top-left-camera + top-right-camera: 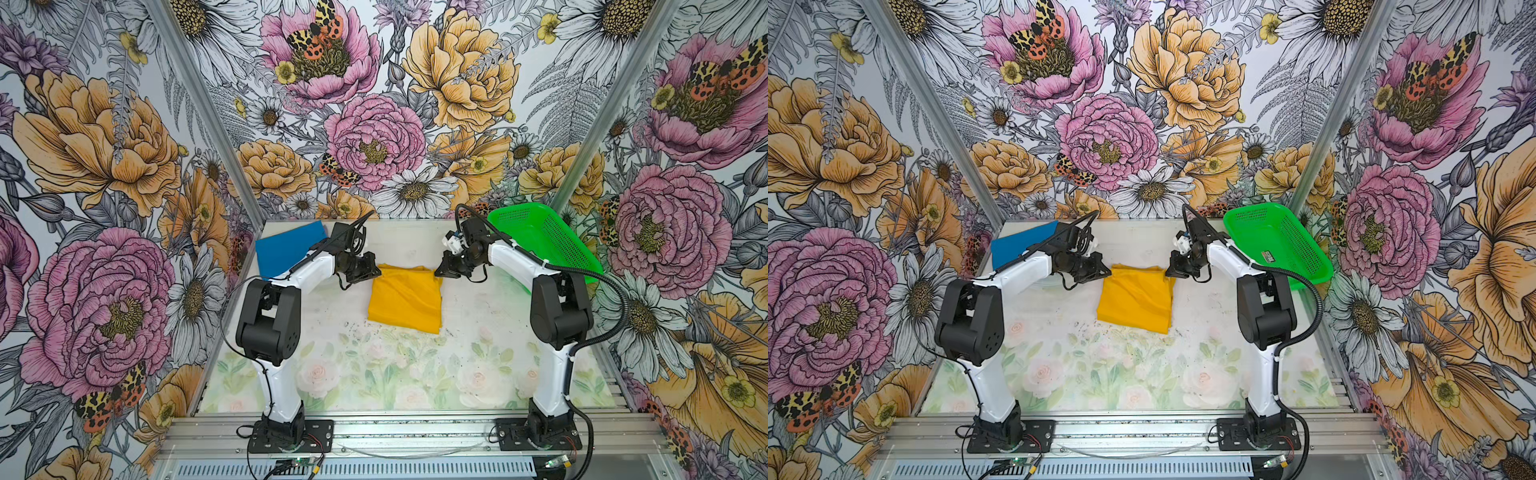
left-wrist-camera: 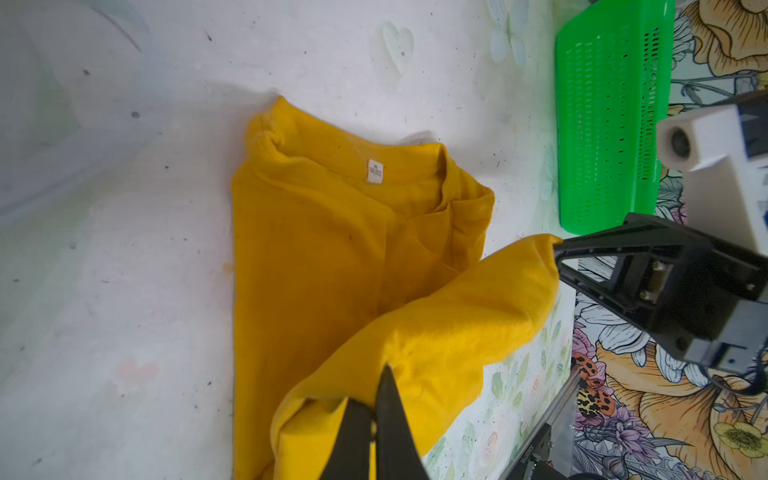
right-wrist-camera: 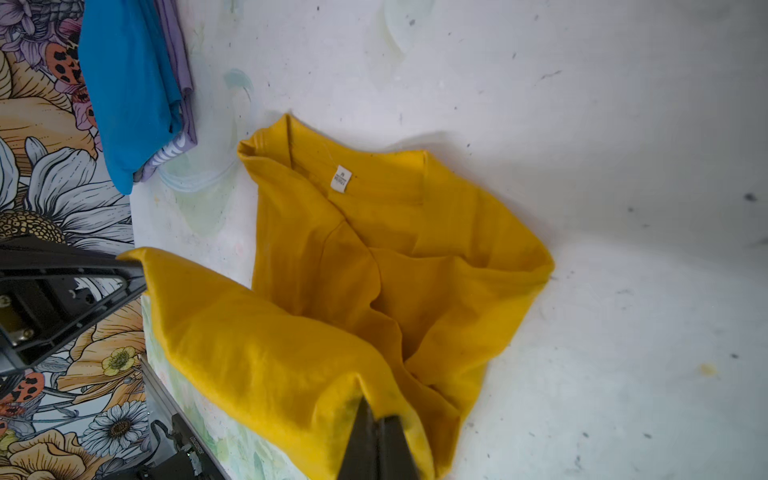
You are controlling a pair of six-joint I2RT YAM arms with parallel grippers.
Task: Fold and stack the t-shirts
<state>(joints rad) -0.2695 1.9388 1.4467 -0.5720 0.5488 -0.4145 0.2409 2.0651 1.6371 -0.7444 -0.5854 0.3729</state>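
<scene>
Item: mustard-yellow t-shirt (image 1: 405,297), middle of the table (image 1: 478,340). The collar and neck label (image 2: 375,171) face up at the far end, and one edge is raised and doubled back over the body.
Left gripper (image 2: 376,409): jaws pressed together on one corner of the raised yellow edge.
Right gripper (image 3: 374,419): jaws pressed together on the opposite corner. In both top views the two tips sit about level across the shirt.
Blue t-shirt (image 1: 286,249): folded, far left corner, lying on a lavender patterned cloth (image 3: 185,66), well apart from the yellow one.
Green basket (image 1: 540,237): far right corner, tipped against the wall, just beside the right arm.
Step, as judged: laying the half-fold down near the collar.
Risk, slack span: the cloth bellies between your two pinches. Lower it like that and you likely trap a ridge.
Risk, uneven travel: let one arm lead and the fold line skews, leaving a crooked rectangle.
Risk, thin pinch: each tip grips little hem. Spread the arms too hard and a corner may slip out.
Risk, drag: the layer underneath looks rumpled on one side. Pull past the collar and you probably shift it.
Risk, basket: swing the right arm outward and you may knock it.
Risk, stacking: the carry to the blue shirt may undo a loose fold.
</scene>
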